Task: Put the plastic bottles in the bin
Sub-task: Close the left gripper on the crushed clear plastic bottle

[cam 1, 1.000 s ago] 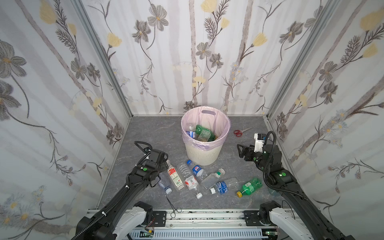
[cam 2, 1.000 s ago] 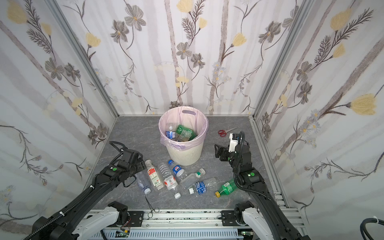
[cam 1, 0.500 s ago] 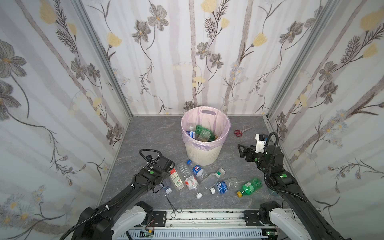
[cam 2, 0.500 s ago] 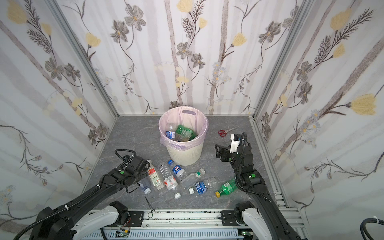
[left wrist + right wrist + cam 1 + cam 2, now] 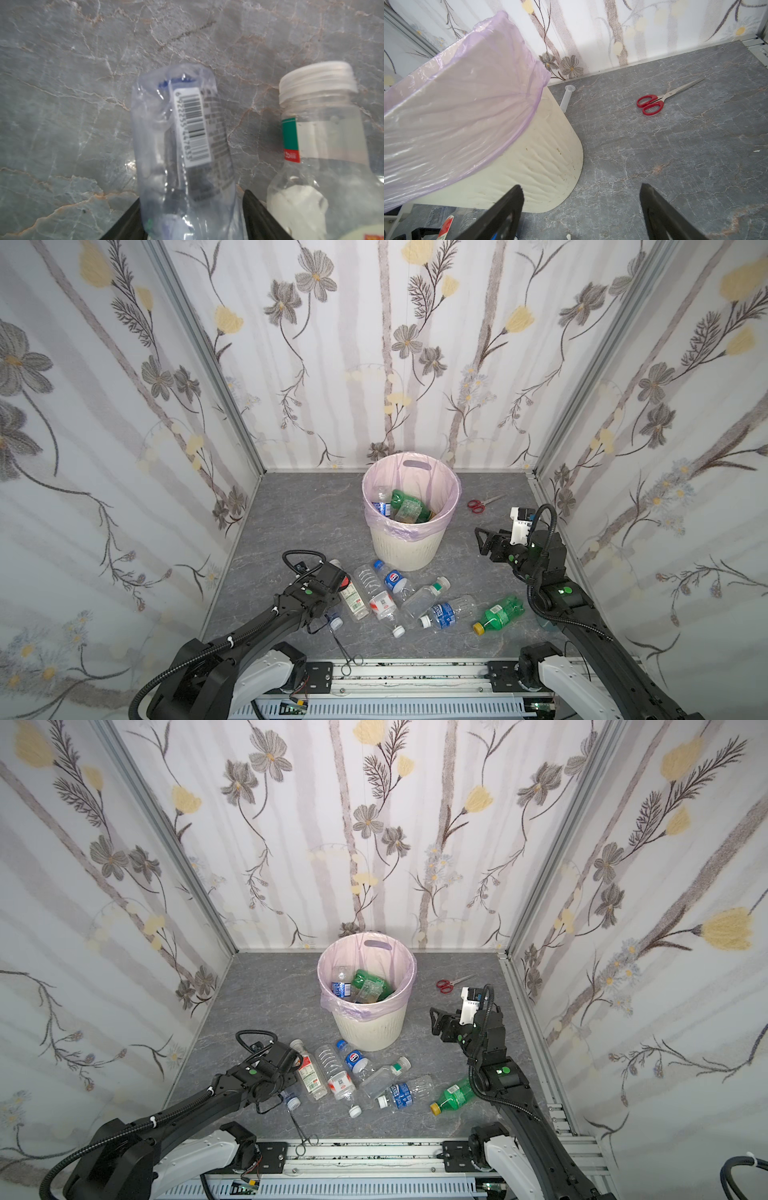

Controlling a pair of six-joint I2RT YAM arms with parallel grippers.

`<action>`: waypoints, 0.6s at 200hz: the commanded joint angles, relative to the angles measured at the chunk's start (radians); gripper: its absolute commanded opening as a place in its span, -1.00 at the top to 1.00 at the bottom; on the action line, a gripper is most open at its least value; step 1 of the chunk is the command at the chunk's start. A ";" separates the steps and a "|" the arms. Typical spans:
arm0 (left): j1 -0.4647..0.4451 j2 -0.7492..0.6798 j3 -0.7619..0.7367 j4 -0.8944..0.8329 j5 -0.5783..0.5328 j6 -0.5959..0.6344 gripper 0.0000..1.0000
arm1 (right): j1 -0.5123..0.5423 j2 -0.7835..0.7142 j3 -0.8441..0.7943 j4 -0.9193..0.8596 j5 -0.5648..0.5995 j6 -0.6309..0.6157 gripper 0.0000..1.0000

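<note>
A crushed clear bottle (image 5: pixel 182 133) with a barcode label lies on the grey floor, and my left gripper (image 5: pixel 191 197) is shut on it, a finger against each side. In the top views the wrist hides those fingers; only the bottle's white cap end (image 5: pixel 336 623) shows. Beside it lie a red-labelled bottle (image 5: pixel 353 599), several clear ones (image 5: pixel 380 597) and a green one (image 5: pixel 498 612). The bin (image 5: pixel 403 547) stands behind them, holding a green bottle (image 5: pixel 401 499) and others. My right gripper (image 5: pixel 482 539) hovers open and empty to the right of the bin (image 5: pixel 546 158).
Red-handled scissors (image 5: pixel 478 505) lie at the back right, also in the right wrist view (image 5: pixel 652 104). Thin metal forceps (image 5: pixel 347 649) lie by the front rail. A clear plastic tube (image 5: pixel 566 97) lies behind the bin. Flowered walls close in three sides.
My left arm has dropped low and slid toward the bottles, and its jaws have narrowed onto the crushed clear bottle. The right arm has barely moved.
</note>
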State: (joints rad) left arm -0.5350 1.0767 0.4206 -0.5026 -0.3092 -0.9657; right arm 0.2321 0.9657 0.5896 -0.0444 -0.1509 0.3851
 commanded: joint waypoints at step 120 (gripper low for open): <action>0.047 -0.153 -0.005 0.069 -0.016 0.048 -0.03 | -0.001 -0.008 0.004 0.022 -0.008 0.006 -0.76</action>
State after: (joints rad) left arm -0.5007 0.9539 0.4007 -0.4400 -0.3099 -0.9474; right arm 0.2317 0.9619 0.5900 -0.0460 -0.1532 0.3847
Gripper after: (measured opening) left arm 0.519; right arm 0.879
